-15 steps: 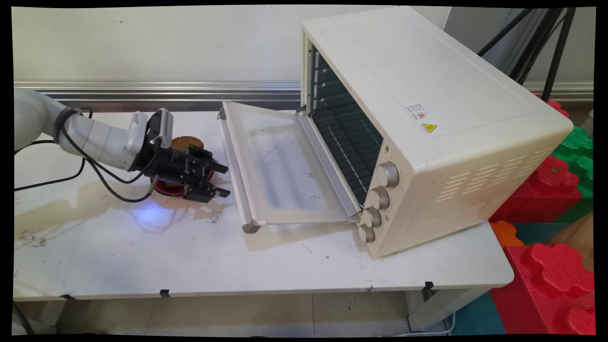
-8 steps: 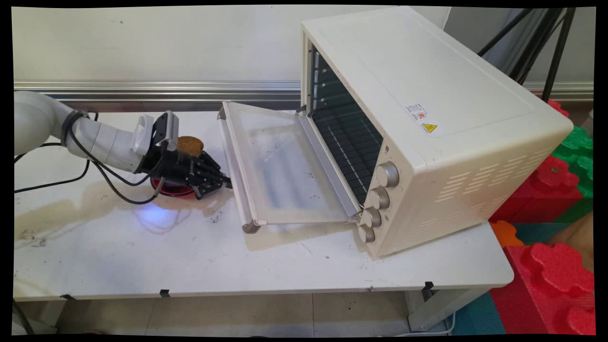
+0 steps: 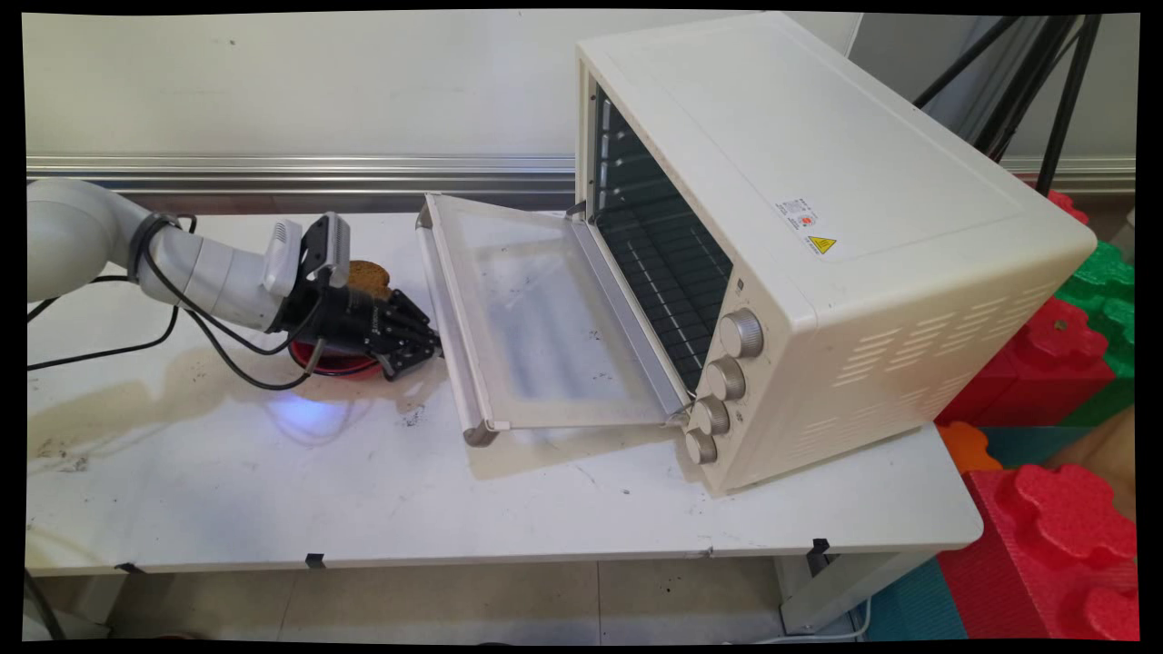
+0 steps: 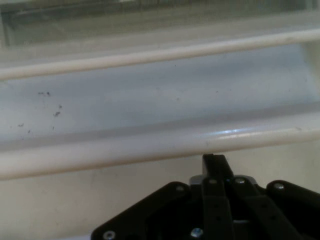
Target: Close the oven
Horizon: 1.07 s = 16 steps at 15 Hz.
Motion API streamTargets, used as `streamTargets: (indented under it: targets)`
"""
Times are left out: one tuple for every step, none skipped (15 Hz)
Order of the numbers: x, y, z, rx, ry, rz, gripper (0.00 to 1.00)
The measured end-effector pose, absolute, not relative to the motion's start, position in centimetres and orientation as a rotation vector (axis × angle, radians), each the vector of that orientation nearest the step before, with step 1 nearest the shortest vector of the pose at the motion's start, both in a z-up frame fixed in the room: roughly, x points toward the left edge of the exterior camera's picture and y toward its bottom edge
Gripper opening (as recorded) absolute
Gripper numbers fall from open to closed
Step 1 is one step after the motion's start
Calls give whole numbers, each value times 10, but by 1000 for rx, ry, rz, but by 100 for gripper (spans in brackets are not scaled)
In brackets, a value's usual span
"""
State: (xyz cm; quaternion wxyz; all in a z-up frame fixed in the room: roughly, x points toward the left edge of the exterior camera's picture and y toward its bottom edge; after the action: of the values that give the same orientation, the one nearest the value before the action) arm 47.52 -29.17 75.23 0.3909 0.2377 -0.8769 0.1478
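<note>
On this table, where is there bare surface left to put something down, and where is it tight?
Free: the wide strip of table along the near edge, in front of the oven and its open door; also the near-left corner, though stained. Crowded: left of the door, where the shut gripper sits at the door's handle beside the red plate with bread.

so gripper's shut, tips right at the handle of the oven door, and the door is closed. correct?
Not quite: the oven door is open, folded down flat toward the table, as the main view shows. The rest holds: the gripper is shut, its tips right at the door handle, which the hand view shows just ahead of the closed fingers.
</note>
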Motion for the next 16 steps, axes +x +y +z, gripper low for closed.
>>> streamTargets:
  targets:
    - [474,-292,752,606,-2224,376,0]
    - [474,-293,753,609,-2219,377,0]
    - [472,-294,753,614,-2212,379,0]
    - [471,-295,753,618,-2204,380,0]
    - [469,-297,754,624,-2193,383,0]
    - [468,-298,755,628,-2183,384,0]
    - [466,-299,756,632,-2172,387,0]
    - [464,-300,757,635,-2162,389,0]
    - [463,-301,759,637,-2151,392,0]
    - [462,-302,760,639,-2141,395,0]
    - [460,-303,763,640,-2131,398,0]
    - [458,-304,765,641,-2120,401,0]
    - [456,-304,768,639,-2113,404,0]
    - [455,-305,770,637,-2107,406,0]
    - [453,-306,772,635,-2099,409,0]
    - [452,-307,775,633,-2091,413,0]
